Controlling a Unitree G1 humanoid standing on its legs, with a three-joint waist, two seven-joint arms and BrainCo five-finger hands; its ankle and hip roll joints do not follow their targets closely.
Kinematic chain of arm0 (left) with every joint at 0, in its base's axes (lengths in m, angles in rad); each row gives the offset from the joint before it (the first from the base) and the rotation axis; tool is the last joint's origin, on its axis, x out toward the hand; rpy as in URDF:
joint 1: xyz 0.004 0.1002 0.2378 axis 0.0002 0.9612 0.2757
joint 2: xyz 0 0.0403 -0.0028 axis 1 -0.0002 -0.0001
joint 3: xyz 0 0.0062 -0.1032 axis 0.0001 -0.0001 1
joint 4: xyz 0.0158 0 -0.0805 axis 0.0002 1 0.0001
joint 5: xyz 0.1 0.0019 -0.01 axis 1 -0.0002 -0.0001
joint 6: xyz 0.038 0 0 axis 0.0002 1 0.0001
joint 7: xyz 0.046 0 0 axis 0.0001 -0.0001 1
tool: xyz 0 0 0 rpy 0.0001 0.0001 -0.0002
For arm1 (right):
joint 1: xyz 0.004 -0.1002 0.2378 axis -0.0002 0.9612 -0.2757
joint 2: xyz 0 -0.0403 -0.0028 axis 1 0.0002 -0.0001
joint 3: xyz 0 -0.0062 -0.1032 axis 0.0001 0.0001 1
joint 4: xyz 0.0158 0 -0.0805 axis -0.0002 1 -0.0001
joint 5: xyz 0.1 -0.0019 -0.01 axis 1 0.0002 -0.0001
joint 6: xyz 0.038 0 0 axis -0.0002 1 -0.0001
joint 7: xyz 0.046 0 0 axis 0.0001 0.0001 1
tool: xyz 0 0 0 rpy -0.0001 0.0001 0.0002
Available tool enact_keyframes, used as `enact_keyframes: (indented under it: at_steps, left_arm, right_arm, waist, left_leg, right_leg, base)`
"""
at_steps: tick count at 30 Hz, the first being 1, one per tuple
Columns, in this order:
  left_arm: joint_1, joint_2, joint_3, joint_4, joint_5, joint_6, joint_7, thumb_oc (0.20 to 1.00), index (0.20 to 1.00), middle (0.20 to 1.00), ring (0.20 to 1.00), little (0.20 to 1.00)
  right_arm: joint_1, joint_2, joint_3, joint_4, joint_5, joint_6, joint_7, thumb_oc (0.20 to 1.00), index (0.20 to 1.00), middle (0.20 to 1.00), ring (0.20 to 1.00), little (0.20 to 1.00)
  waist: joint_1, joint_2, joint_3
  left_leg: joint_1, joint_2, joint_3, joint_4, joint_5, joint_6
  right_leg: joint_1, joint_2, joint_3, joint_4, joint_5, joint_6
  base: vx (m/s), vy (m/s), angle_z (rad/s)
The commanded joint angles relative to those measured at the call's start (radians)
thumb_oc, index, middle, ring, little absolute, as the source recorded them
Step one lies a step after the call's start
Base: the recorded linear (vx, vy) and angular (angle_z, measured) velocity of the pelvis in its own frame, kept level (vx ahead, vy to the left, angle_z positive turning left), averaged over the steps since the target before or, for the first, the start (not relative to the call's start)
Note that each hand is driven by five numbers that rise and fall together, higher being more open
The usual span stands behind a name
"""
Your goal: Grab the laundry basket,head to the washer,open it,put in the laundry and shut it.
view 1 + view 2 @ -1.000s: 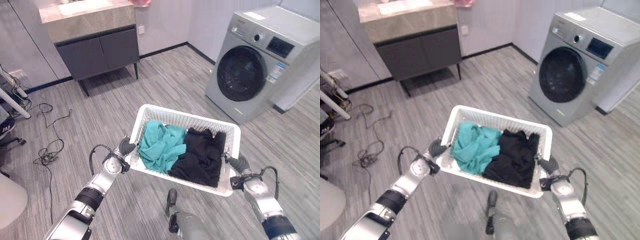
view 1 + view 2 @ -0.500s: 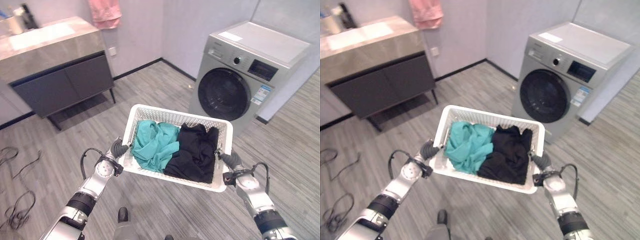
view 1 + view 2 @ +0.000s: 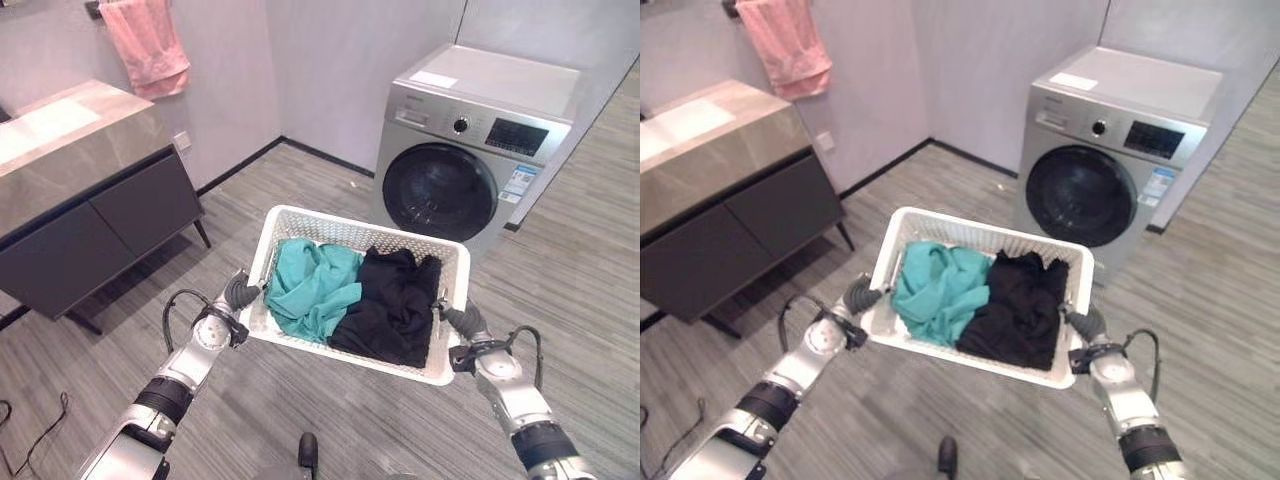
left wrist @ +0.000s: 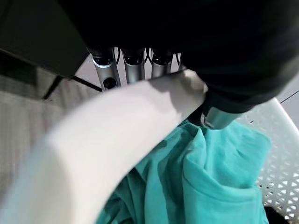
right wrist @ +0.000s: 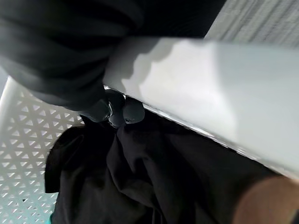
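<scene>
You have the basket (image 3: 452, 262) carried between both hands, one on each short end, so the load hangs level in front of you. Your left hand (image 3: 238, 293) is clamped on the rim at the teal end: in the left wrist view its fingers (image 4: 105, 65) run under the white rim and the thumb presses down on the inside, just above the teal cloth (image 4: 210, 177). Your right hand (image 3: 458, 318) grips the opposite rim the same way; its wrist view shows dark fingertips (image 5: 117, 111) curled over the rim's inner edge, touching the black cloth (image 5: 154, 177). That two-sided grip is why the basket sits steady and nothing spills.

Inside, the teal cloth (image 3: 315, 285) fills the left half and the black cloth (image 3: 395, 300) the right half, both below or near the rim line.

The washer (image 3: 478, 150) stands ahead and slightly right, against the wall, its round door (image 3: 440, 192) closed. The dark cabinet (image 3: 90, 215) sits off to your left with a pink towel (image 3: 150, 45) hanging above it, well out of your path.

You seem to be in the walking step, with the washer near but not yet within reach. Next you will likely need to set the basket on the floor (image 3: 300, 185) beside the washer, since both hands are taken and the door needs one free. Leave room for the door to swing.
</scene>
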Motion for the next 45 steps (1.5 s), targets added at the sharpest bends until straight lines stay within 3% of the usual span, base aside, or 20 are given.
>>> enact_keyframes:
  at_steps: [1,6,11,13,15,16,17,19,21,22,23,25,26,31,33,36,37,38,40,45]
  left_arm:
    - [-0.050,0.131,0.166,0.022,-0.033,-0.017,0.090,0.200,0.200,0.200,0.200,0.200]
    - [-0.039,0.141,0.188,0.033,-0.062,-0.023,0.101,0.200,0.200,0.200,0.200,0.200]
    - [-0.036,0.123,0.185,0.042,-0.065,-0.028,0.092,0.200,0.200,0.200,0.200,0.200]
    - [-0.045,0.090,0.169,0.048,-0.079,-0.038,0.096,0.200,0.200,0.200,0.200,0.200]
    - [-0.064,0.098,0.164,0.048,-0.093,-0.029,0.093,0.200,0.200,0.200,0.200,0.200]
    - [-0.076,0.103,0.162,0.047,-0.095,-0.025,0.097,0.200,0.200,0.200,0.200,0.200]
    - [-0.103,0.104,0.151,0.050,-0.104,-0.024,0.100,0.200,0.200,0.200,0.200,0.200]
    - [-0.110,0.101,0.145,0.050,-0.113,-0.024,0.100,0.200,0.200,0.200,0.200,0.200]
    - [-0.110,0.097,0.144,0.051,-0.118,-0.023,0.098,0.200,0.200,0.200,0.200,0.200]
    - [-0.111,0.084,0.139,0.052,-0.116,-0.027,0.095,0.200,0.200,0.200,0.200,0.200]
    - [-0.111,0.080,0.138,0.049,-0.113,-0.029,0.096,0.200,0.200,0.200,0.200,0.200]
    - [-0.122,0.071,0.125,0.053,-0.107,-0.032,0.100,0.200,0.200,0.200,0.200,0.200]
    - [-0.120,0.075,0.121,0.051,-0.108,-0.036,0.102,0.200,0.200,0.200,0.200,0.200]
    - [-0.097,0.073,0.131,0.019,-0.098,-0.039,0.096,0.200,0.200,0.200,0.200,0.200]
    - [-0.094,0.069,0.127,0.016,-0.090,-0.040,0.092,0.200,0.200,0.200,0.200,0.200]
    - [-0.079,0.076,0.132,-0.002,-0.078,-0.037,0.096,0.200,0.200,0.200,0.200,0.200]
    - [-0.080,0.080,0.131,-0.004,-0.075,-0.034,0.100,0.200,0.200,0.200,0.200,0.200]
    - [-0.080,0.080,0.132,-0.004,-0.075,-0.033,0.100,0.200,0.200,0.200,0.200,0.200]
    - [-0.078,0.099,0.132,-0.016,-0.077,-0.030,0.100,0.200,0.200,0.200,0.200,0.200]
    - [-0.002,0.137,0.195,-0.046,-0.087,-0.036,0.097,0.200,0.200,0.200,0.200,0.200]
  right_arm:
    - [-0.049,-0.139,-0.096,0.041,-0.030,-0.057,-0.037,0.200,0.200,0.200,0.200,0.200]
    - [-0.118,-0.108,-0.035,0.092,-0.016,-0.052,-0.036,0.200,0.200,0.200,0.200,0.200]
    - [-0.079,-0.085,-0.020,0.067,-0.009,-0.047,-0.016,0.200,0.200,0.200,0.200,0.200]
    - [-0.062,-0.097,-0.008,0.027,0.004,-0.060,-0.012,0.200,0.200,0.200,0.200,0.200]
    - [-0.051,-0.105,-0.017,-0.005,0.029,-0.067,-0.011,0.200,0.200,0.200,0.200,0.200]
    - [-0.051,-0.115,-0.016,-0.029,0.042,-0.072,-0.013,0.200,0.200,0.200,0.200,0.200]
    - [-0.039,-0.130,-0.031,-0.056,0.053,-0.077,-0.027,0.200,0.200,0.200,0.200,0.200]
    - [-0.027,-0.138,-0.040,-0.075,0.053,-0.075,-0.030,0.200,0.200,0.200,0.200,0.200]
    - [-0.017,-0.147,-0.047,-0.086,0.053,-0.073,-0.030,0.200,0.200,0.200,0.200,0.200]
    - [-0.004,-0.160,-0.064,-0.099,0.047,-0.074,-0.030,0.200,0.200,0.200,0.200,0.200]
    - [-0.002,-0.162,-0.070,-0.103,0.042,-0.076,-0.030,0.200,0.200,0.200,0.200,0.200]
    - [-0.006,-0.168,-0.081,-0.105,0.037,-0.084,-0.038,0.200,0.200,0.200,0.200,0.200]
    - [-0.018,-0.165,-0.081,-0.100,0.032,-0.092,-0.051,0.200,0.200,0.200,0.200,0.200]
    - [0.004,-0.130,-0.085,-0.117,0.013,-0.089,-0.041,0.200,0.200,0.200,0.200,0.200]
    - [0.025,-0.111,-0.085,-0.134,0.001,-0.088,-0.033,0.200,0.200,0.200,0.200,0.200]
    - [0.031,-0.083,-0.067,-0.136,-0.017,-0.084,-0.022,0.200,0.200,0.200,0.200,0.200]
    - [0.017,-0.062,-0.053,-0.130,-0.016,-0.087,-0.021,0.200,0.200,0.200,0.200,0.200]
    - [0.015,-0.062,-0.052,-0.129,-0.016,-0.087,-0.021,0.200,0.200,0.200,0.200,0.200]
    - [-0.006,-0.044,-0.037,-0.092,-0.017,-0.083,-0.026,0.200,0.200,0.200,0.200,0.200]
    - [-0.079,-0.018,0.019,0.000,-0.019,-0.078,-0.029,0.200,0.200,0.200,0.200,0.200]
  waist:
    - [0.012,0.012,-0.073]
    - [-0.011,0.013,-0.056]
    - [-0.025,-0.009,-0.078]
    - [-0.043,0.004,-0.096]
    - [-0.041,-0.027,-0.086]
    - [-0.031,-0.050,-0.071]
    - [-0.026,-0.079,-0.054]
    - [-0.018,-0.084,-0.048]
    - [-0.011,-0.083,-0.043]
    - [0.001,-0.079,-0.045]
    - [0.003,-0.072,-0.050]
    - [0.022,-0.054,-0.054]
    - [0.053,-0.048,-0.049]
    - [0.060,-0.039,-0.069]
    - [0.061,-0.043,-0.089]
    - [0.066,-0.044,-0.079]
    - [0.061,-0.024,-0.060]
    - [0.062,-0.025,-0.058]
    - [0.066,-0.009,-0.050]
    - [0.100,-0.025,-0.059]
  left_leg:
    - [0.036,0.105,-0.039,0.124,-0.193,-0.094]
    - [0.147,0.142,-0.036,0.098,-0.266,-0.114]
    - [0.234,0.168,-0.036,0.093,-0.295,-0.134]
    - [0.206,0.246,-0.067,0.227,-0.170,-0.173]
    - [0.083,0.258,-0.098,0.480,-0.031,-0.165]
    - [0.020,0.252,-0.115,0.590,0.005,-0.140]
    - [-0.088,0.257,-0.117,0.723,0.018,-0.113]
    - [-0.147,0.241,-0.112,0.746,-0.021,-0.104]
    - [-0.191,0.214,-0.106,0.713,-0.058,-0.105]
    - [-0.232,0.162,-0.078,0.572,-0.078,-0.114]
    - [-0.246,0.165,-0.065,0.490,-0.079,-0.125]
    - [-0.260,0.179,-0.056,0.278,-0.037,-0.146]
    - [-0.287,0.164,-0.103,0.137,-0.012,-0.157]
    - [-0.281,0.160,-0.100,0.162,0.018,-0.165]
    - [-0.256,0.149,-0.085,0.184,-0.001,-0.149]
    - [-0.168,0.100,-0.084,0.173,-0.046,-0.091]
    - [-0.125,0.107,-0.068,0.165,-0.064,-0.067]
    - [-0.124,0.107,-0.066,0.165,-0.064,-0.067]
    - [-0.067,0.112,-0.036,0.125,-0.072,-0.053]
    - [-0.019,0.101,0.026,0.111,-0.098,-0.071]
  right_leg:
    - [-0.054,0.031,-0.086,-0.207,0.179,-0.006]
    - [-0.162,-0.001,-0.117,-0.463,0.278,0.034]
    - [-0.151,0.010,-0.129,-0.460,0.312,0.034]
    - [-0.137,0.084,-0.108,-0.381,0.278,-0.008]
    - [-0.098,0.094,-0.117,-0.374,0.261,-0.052]
    - [-0.071,0.103,-0.113,-0.377,0.248,-0.080]
    - [-0.030,0.118,-0.105,-0.381,0.225,-0.113]
    - [-0.008,0.118,-0.104,-0.382,0.214,-0.116]
    - [0.019,0.121,-0.102,-0.382,0.194,-0.119]
    - [0.049,0.122,-0.097,-0.380,0.160,-0.113]
    - [0.060,0.124,-0.100,-0.380,0.147,-0.106]
    - [0.097,0.126,-0.101,-0.378,0.109,-0.093]
    - [0.146,0.124,-0.078,-0.372,0.066,-0.088]
    - [0.210,0.092,-0.053,-0.341,0.026,-0.066]
    - [0.207,0.058,-0.047,-0.286,0.054,-0.045]
    - [0.097,0.024,0.003,-0.024,0.232,-0.007]
    - [0.035,0.024,-0.020,0.092,0.269,-0.009]
    - [0.032,0.024,-0.018,0.099,0.266,-0.009]
    - [-0.036,-0.006,-0.145,0.126,0.246,-0.014]
    - [0.017,0.015,-0.386,-0.141,0.153,-0.036]
  base:
    - [0.16,-0.033,-0.15]
    - [0.32,-0.124,-0.11]
    - [0.33,-0.144,0.09]
    - [0.46,-0.322,0.45]
    - [0.24,-0.349,0.41]
    - [0.29,-0.472,0.00]
    - [0.22,-0.339,-0.25]
    - [0.17,-0.133,-0.39]
    - [0.30,0.010,0.01]
    - [0.49,0.100,0.13]
    - [0.49,0.150,0.08]
    - [0.46,0.195,-0.13]
    - [0.42,0.176,-0.51]
    - [0.38,0.222,-0.24]
    - [0.37,0.294,-0.39]
    - [0.29,0.289,-0.39]
    - [0.18,0.208,0.00]
    - [0.22,0.255,0.00]
    - [0.18,0.174,-0.16]
    - [0.09,0.018,0.00]
